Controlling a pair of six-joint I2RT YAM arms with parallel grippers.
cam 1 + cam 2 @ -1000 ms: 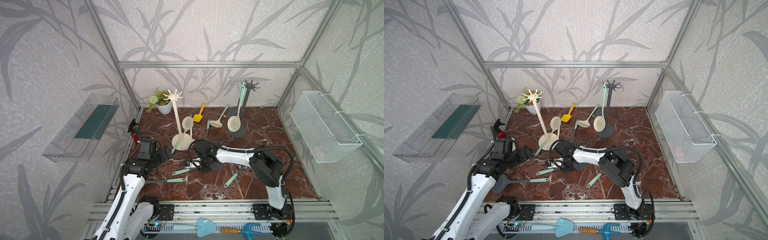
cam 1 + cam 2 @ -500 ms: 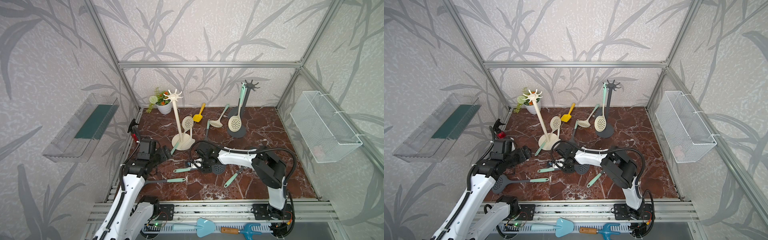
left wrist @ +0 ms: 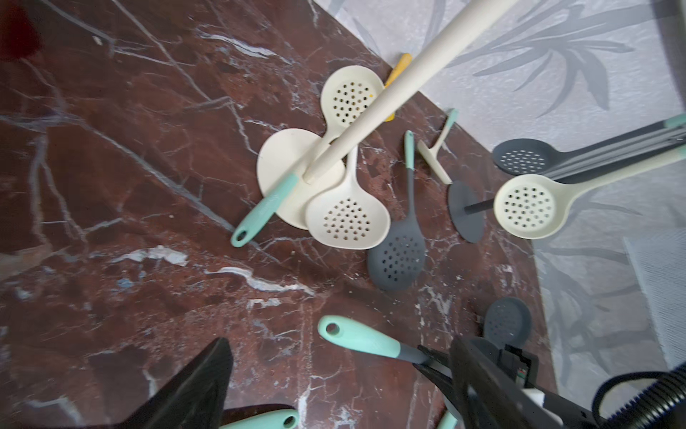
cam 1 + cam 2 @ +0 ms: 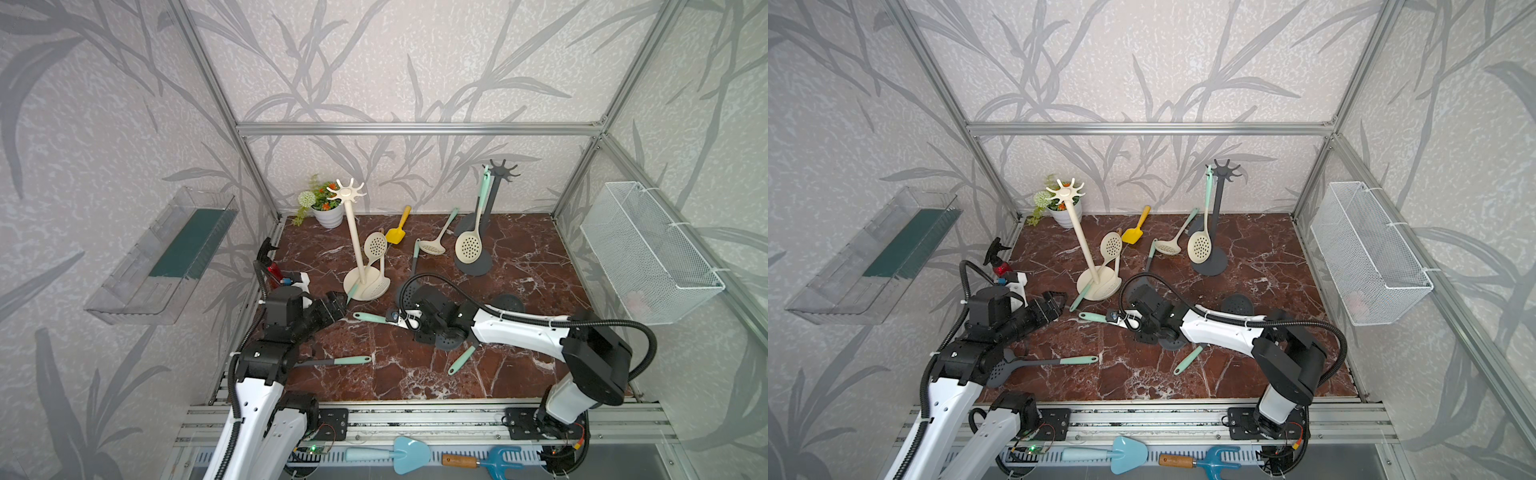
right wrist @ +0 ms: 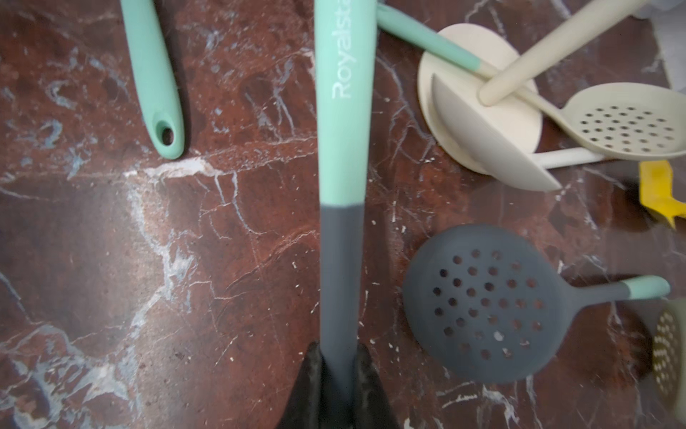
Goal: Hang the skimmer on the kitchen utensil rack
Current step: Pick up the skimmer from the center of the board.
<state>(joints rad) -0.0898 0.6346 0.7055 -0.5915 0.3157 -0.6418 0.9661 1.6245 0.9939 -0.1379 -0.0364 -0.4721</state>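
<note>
In both top views the right gripper (image 4: 394, 322), near the middle of the red-brown marble tabletop (image 4: 540, 257), is clenched on the neck of the dark grey perforated silicone skimmer with a mint-green handle (image 4: 370, 318). The handle points to 9 o'clock. The left gripper (image 4: 1055, 300) stands spread and empty at 10 o'clock of the handle tip, apart from it. The cream plastic utensil rack with a round base (image 4: 354, 237) stands at 11 o'clock of the right gripper, and the dark grey utensil rack (image 4: 476, 269) at 1 o'clock. The left wrist view shows the skimmer's handle end with its hanging hole free, and black fingers (image 3: 436, 373) closed on the neck. In the right wrist view two fingertips (image 5: 315, 371) pinch the grey neck from both sides.
</note>
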